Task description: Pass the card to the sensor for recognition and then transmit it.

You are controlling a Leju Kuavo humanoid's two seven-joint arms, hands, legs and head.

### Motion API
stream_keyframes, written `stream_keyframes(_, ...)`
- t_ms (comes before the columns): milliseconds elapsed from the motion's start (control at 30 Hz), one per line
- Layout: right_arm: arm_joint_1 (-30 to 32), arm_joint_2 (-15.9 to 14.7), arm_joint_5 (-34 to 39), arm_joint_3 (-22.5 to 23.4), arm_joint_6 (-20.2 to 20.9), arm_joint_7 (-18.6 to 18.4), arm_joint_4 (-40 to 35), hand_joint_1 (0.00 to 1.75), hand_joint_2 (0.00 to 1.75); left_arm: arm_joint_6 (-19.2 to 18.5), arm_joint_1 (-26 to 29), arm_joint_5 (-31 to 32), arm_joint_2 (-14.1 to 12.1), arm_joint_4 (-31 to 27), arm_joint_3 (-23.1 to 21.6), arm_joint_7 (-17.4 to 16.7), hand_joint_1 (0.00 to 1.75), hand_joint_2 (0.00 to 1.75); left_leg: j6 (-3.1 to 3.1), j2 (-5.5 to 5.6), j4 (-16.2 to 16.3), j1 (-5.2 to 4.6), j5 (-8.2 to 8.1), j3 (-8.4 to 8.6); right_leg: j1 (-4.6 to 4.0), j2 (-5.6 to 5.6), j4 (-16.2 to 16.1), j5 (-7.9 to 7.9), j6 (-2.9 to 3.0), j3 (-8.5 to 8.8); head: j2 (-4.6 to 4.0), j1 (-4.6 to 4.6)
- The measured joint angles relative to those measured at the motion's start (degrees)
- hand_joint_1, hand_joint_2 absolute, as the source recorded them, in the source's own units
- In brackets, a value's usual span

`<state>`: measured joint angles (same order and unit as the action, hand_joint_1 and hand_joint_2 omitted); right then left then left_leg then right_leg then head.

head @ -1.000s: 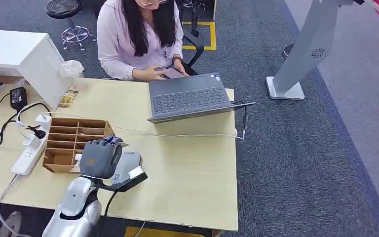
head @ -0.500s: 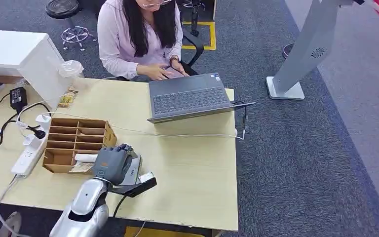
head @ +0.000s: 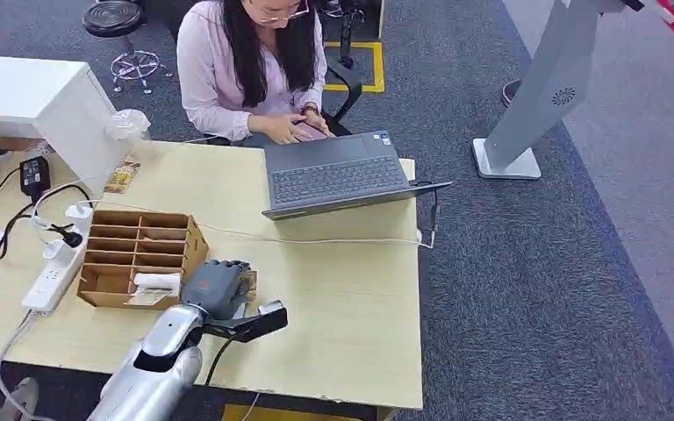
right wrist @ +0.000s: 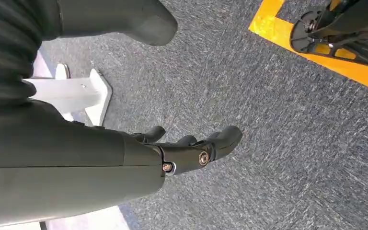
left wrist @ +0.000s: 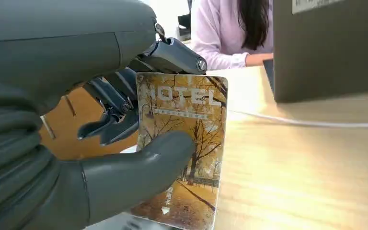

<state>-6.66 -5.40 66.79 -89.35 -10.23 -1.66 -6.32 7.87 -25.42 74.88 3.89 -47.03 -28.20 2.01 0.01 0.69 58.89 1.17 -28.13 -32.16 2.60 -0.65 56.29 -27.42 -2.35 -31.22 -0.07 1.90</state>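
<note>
One card (hotel print) in left hand, beside wooden organizer.

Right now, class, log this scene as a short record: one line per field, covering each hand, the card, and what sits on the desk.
left hand: grips the card between thumb and fingers, above the desk
card: upright, autumn tree picture, printed HOTEL
right hand: holds nothing, fingers apart, over grey carpet
desk: light wood
wooden organiser: beside the left hand
laptop: open, at the far edge
person: seated behind the laptop
</note>
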Motion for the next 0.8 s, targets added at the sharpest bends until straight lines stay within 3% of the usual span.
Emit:
stream_keyframes(433, 0.0, 0.0, 0.1, 0.0, 0.0, 0.0, 0.0, 0.0, 1.75, 0.9, -0.6, -0.1, -0.2, 2.6, -0.4, -0.1, 1.75, 1.75, 0.0, -0.01, 0.0, 0.0, 0.0, -0.04, 0.0, -0.02, 0.0, 0.0, 0.01, -0.02, 0.0, -0.04)
stream_keyframes(567, 0.0, 0.0, 0.3, 0.0, 0.0, 0.0, 0.0, 0.0, 1.75, 8.1, -0.6, 0.2, -0.4, 1.8, -0.4, -1.7, 1.75, 1.75, 0.0, -0.01, 0.0, 0.0, 0.01, -0.06, 0.0, -0.02, 0.0, 0.01, 0.01, -0.05, 0.0, -0.04)
stream_keyframes(667, 0.1, 0.0, -0.2, 0.0, 0.0, 0.1, 0.0, 0.0, 1.75, 12.1, -1.0, 0.5, -1.7, -2.1, 0.1, -2.2, 1.75, 1.75, 0.0, -0.01, 0.0, 0.01, 0.02, -0.09, -0.01, -0.02, 0.0, 0.02, 0.02, -0.08, 0.0, -0.04)
stream_keyframes(800, 0.1, 0.0, -1.2, 0.0, 0.0, 0.3, 0.0, 0.0, 1.75, 14.2, -3.7, 0.9, -4.2, -6.1, 2.6, -1.6, 1.75, 1.75, -0.05, -0.01, 0.0, 0.03, 0.05, -0.09, -0.02, -0.03, 0.0, 0.02, 0.03, -0.1, 0.0, -0.04)
